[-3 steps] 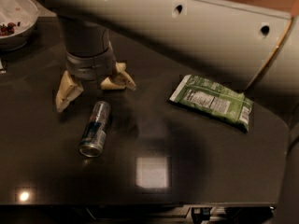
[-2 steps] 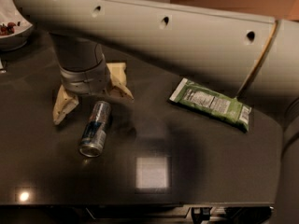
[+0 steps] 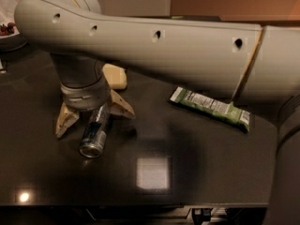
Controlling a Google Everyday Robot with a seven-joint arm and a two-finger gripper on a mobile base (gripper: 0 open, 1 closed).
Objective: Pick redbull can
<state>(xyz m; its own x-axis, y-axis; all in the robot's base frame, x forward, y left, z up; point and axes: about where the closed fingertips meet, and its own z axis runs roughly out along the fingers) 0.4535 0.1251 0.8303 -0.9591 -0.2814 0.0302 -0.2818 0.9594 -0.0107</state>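
The redbull can (image 3: 95, 134) lies on its side on the dark table (image 3: 201, 163), silver end toward the front. My gripper (image 3: 93, 118) hangs straight over its far half, open. One tan finger (image 3: 65, 120) stands left of the can and the other finger (image 3: 121, 108) to its right. The fingers straddle the can without closing on it. The grey wrist hides the can's far end.
A green snack bag (image 3: 209, 108) lies to the right. A yellow sponge (image 3: 116, 76) sits behind the gripper. A white bowl (image 3: 9, 27) stands at the far left corner. My large arm spans the top of the view.
The gripper has moved down and forward over the can, so its fingers now stand on either side of it. The can has not moved.
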